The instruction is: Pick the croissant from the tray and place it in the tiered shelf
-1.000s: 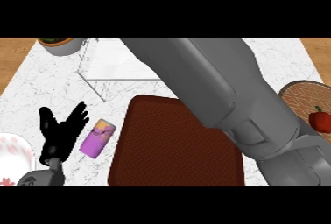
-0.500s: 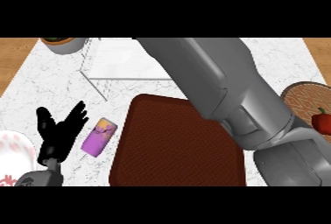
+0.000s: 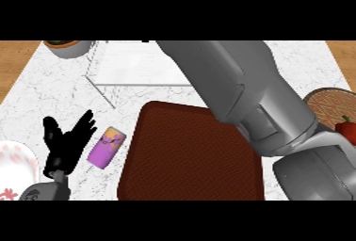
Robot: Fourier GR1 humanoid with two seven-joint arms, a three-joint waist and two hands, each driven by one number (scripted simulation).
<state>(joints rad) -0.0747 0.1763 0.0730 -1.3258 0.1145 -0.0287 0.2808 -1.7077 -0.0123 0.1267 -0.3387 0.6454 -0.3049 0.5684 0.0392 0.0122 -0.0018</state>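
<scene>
A dark brown tray (image 3: pixel 188 155) lies in the middle of the marble counter, and no croissant shows on it. The tiered shelf (image 3: pixel 132 66), white with a thin wire frame, stands at the back left. My right forearm (image 3: pixel 243 99) crosses the view from lower right toward the shelf's top edge; its hand is out of sight beyond the upper edge. My left hand (image 3: pixel 66 141) rests open at the lower left, fingers up, left of the tray. The croissant itself is not visible.
A purple can (image 3: pixel 108 147) lies between my left hand and the tray. A white floral plate (image 3: pixel 14 164) sits at the left edge. A woven mat (image 3: pixel 337 106) with a red pepper (image 3: pixel 345 126) is at the right. A potted plant stands at the back left.
My right forearm has shifted slightly to the right and further up the view. The left hand and the can stay where they were.
</scene>
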